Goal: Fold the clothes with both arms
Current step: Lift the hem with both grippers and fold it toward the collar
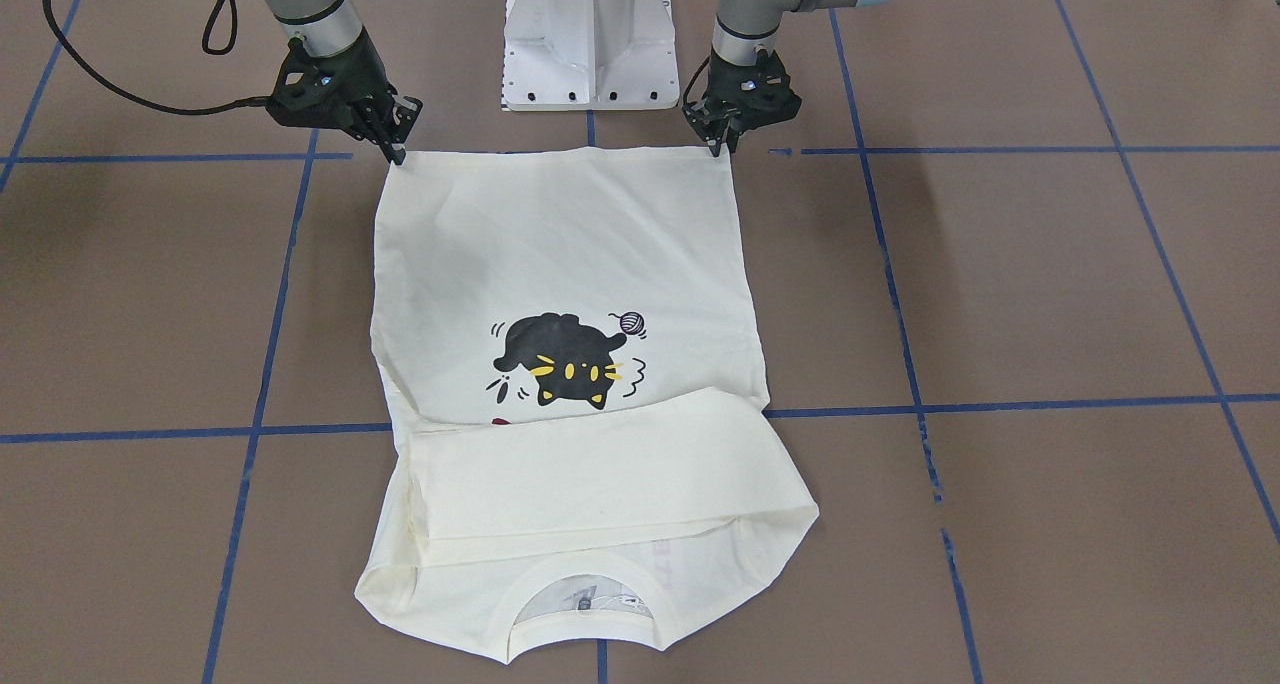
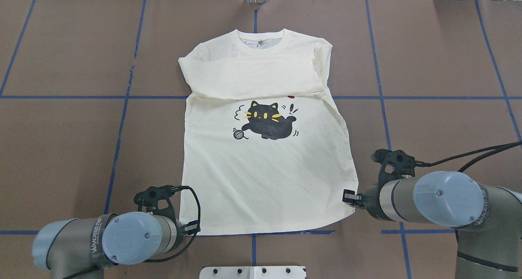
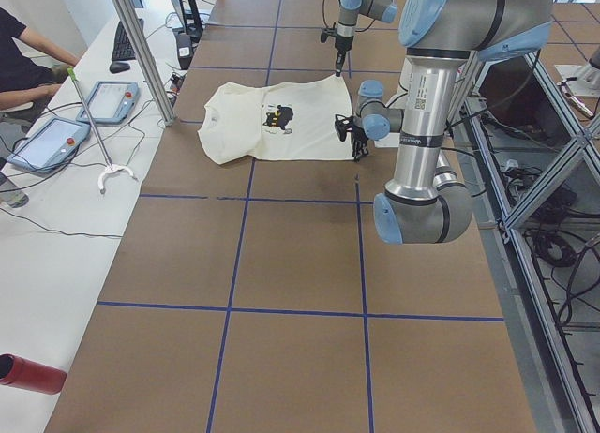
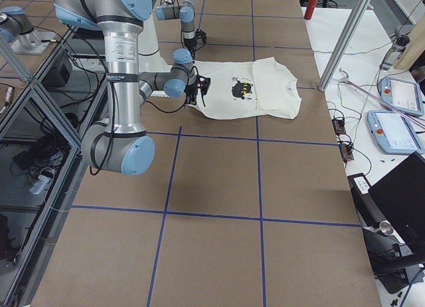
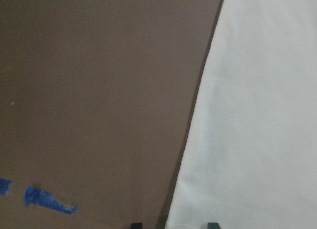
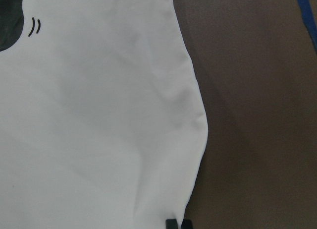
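The cream T-shirt lies flat, print up, with the black cat showing. Both sleeves are folded across the chest, and the neck points away from the robot. My left gripper is at the hem's left corner. In the left wrist view its fingertips stand apart, straddling the shirt's edge, so it is open. My right gripper is at the hem's right corner. In the right wrist view its tips are nearly together on the cloth's edge.
The white pedestal base stands just behind the hem, between the arms. Blue tape lines grid the brown tabletop. A side bench carries teach pendants, and a person sits by it. A red bottle lies there too.
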Controlling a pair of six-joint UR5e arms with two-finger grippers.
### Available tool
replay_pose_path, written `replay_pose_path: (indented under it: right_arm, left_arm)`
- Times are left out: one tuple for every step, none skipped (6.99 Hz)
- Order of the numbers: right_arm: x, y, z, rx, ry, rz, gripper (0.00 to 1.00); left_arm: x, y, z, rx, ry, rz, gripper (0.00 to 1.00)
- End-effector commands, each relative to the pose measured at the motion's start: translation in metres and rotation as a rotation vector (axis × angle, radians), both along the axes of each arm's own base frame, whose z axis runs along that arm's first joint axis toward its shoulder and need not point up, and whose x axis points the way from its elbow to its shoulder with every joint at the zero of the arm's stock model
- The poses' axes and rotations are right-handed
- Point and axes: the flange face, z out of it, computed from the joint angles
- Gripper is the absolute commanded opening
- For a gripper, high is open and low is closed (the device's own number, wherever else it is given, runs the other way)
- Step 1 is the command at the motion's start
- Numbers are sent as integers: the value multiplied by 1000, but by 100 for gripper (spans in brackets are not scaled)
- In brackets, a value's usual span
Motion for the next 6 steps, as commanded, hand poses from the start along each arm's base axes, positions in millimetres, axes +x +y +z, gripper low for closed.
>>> replay_pose_path:
  right_arm:
    - [3,-3,2,-16,-1,-7,0]
    - [6,-5,1,-24,-5,-9,0]
    - [8,-6,-2,-26,-12,-6,0]
    - [18,-3,-13,-19,-35,-6,0]
    - [30,4,-29,-24,-72,-29,0]
    - [37,14,-41,-67,-110,-74,0]
  left_arm:
    - [-2,-4,0,1,1,-8,0]
    - [-5,-7,-5,3,10,-14,0]
    - [-20,-6,-19,10,46,-17,0]
    - [-42,-2,-28,13,63,-17,0]
    - [-70,7,-58,27,101,1,0]
    - [-94,24,-85,35,126,38,0]
